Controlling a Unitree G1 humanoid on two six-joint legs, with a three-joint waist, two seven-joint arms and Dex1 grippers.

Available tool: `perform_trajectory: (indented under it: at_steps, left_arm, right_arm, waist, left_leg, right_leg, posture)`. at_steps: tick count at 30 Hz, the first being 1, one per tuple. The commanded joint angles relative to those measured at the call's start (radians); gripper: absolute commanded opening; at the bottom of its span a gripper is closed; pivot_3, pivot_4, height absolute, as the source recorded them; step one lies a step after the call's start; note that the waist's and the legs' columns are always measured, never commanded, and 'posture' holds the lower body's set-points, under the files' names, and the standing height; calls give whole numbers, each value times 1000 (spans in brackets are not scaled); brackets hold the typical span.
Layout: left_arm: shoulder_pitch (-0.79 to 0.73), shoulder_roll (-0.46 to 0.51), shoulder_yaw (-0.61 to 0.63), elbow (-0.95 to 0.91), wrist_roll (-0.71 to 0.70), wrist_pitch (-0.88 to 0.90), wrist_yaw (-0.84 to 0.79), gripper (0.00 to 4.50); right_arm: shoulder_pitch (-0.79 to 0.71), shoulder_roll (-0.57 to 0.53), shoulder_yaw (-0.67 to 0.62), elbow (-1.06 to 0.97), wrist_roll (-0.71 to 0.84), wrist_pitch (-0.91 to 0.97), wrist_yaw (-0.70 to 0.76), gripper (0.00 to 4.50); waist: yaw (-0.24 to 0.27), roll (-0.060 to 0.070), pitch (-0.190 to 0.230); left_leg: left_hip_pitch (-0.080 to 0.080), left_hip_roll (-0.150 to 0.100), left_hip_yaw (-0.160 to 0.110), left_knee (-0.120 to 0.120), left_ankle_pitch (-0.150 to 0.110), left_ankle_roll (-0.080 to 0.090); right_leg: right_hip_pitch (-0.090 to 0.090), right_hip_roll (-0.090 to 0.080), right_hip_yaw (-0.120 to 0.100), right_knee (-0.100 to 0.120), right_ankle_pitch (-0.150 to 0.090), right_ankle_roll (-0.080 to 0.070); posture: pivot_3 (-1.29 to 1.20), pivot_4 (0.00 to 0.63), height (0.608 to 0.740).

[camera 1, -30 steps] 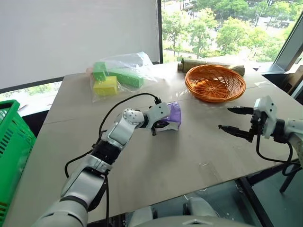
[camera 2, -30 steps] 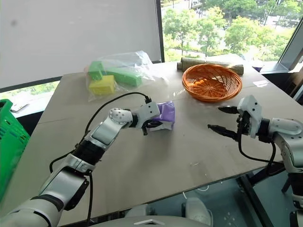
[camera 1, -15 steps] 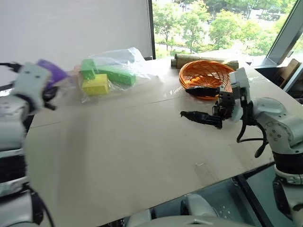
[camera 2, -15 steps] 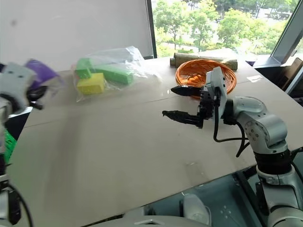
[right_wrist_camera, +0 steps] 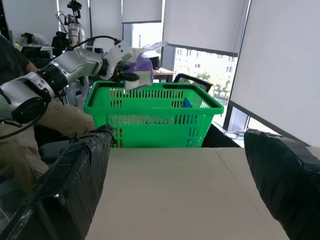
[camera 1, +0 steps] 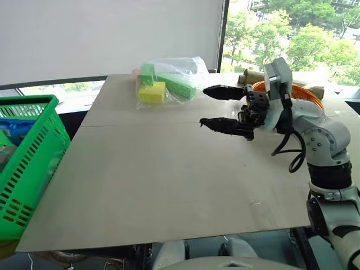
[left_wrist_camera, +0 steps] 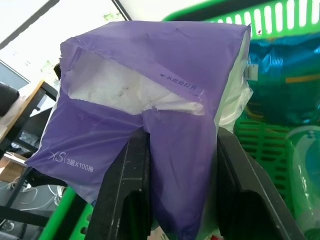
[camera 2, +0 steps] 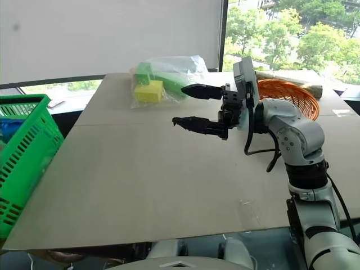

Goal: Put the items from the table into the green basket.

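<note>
I see my right gripper [camera 1: 224,107] hanging above the table [camera 1: 169,185] with its fingers spread wide and nothing between them. Beyond the table's edge stands the green basket [right_wrist_camera: 155,117]. Over its rim my left gripper [left_wrist_camera: 180,150] is clamped tight on the purple box [left_wrist_camera: 150,115], with blue goods [left_wrist_camera: 285,80] lying inside the basket.

Your near and middle stretch of the light-tan board desk [camera 1: 169,180] lies bare. At its far edge sit a clear plastic bag of green and yellow blocks [camera 1: 166,84] and a round orange wicker basket [camera 2: 289,95]; the bright green lattice basket [camera 1: 25,163] flanks its left side.
</note>
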Motion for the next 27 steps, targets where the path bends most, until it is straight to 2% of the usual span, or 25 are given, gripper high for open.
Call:
perform_trajectory:
  at_steps: [1,2,5,10,14,18,22,27]
  left_arm:
    - [-11,-3,-25,-2,-44,-65,8,1388]
    - [-12,-4,-30,5,-51,-73,9,1388]
    - [-13,-5,-39,22,-76,-94,10,2324]
    - [-23,-15,-34,41,-124,-110,26,4489]
    - [-1,-73,-30,-58,-204,-140,-24,4489]
    - [110,-230,-77,-351,-331,-137,-133,4489]
    - [277,-454,-235,-732,-435,-31,-106,4489]
    - [424,-654,-415,-1029,-524,44,-29,4489]
  right_arm:
    - [-15,-9,-11,-20,2,-16,3,4500]
    - [-14,-9,-12,-22,1,-15,2,4500]
    - [-2,-20,-12,-30,-9,-17,2,4500]
    - [7,-28,-15,-32,-12,-17,-4,4500]
    - [25,-44,-11,-22,-36,-32,1,4500]
    - [91,-71,-21,36,-106,-92,-5,4500]
    - [217,-114,-37,166,-239,-266,2,4500]
    - [320,-139,-86,323,-301,-401,8,4500]
  waist:
    - [-3,-3,-2]
    - [-6,-4,-3]
    - [-15,-7,-4]
    - [-40,-6,-4]
    - [-53,-6,-4]
    - [-59,-6,-5]
    - [-54,-7,-10]
    - [-53,-4,-11]
  left_leg:
    - [0,0,0,0,0,0]
    - [0,0,0,-1,0,0]
    - [-1,1,0,-3,0,0]
    - [-1,1,2,-8,1,0]
    - [-1,2,2,-8,1,0]
    - [-1,1,3,-8,1,-1]
    - [0,0,3,-8,1,0]
    - [2,1,3,-8,3,4]
  right_leg:
    - [0,0,-1,0,0,0]
    - [0,0,-1,0,1,1]
    - [-2,0,-3,-2,1,2]
    - [-2,-1,-4,-4,1,2]
    - [-2,-1,-5,-4,1,2]
    - [-2,-2,-5,-5,1,2]
    - [1,-3,-5,-8,1,2]
    - [2,-1,-5,-6,1,2]
  posture:
    - [100,0,740]
    - [100,0,740]
    - [82,0,740]
    - [70,0,740]
    - [68,0,740]
    - [67,0,740]
    - [76,0,740]
    - [73,0,740]
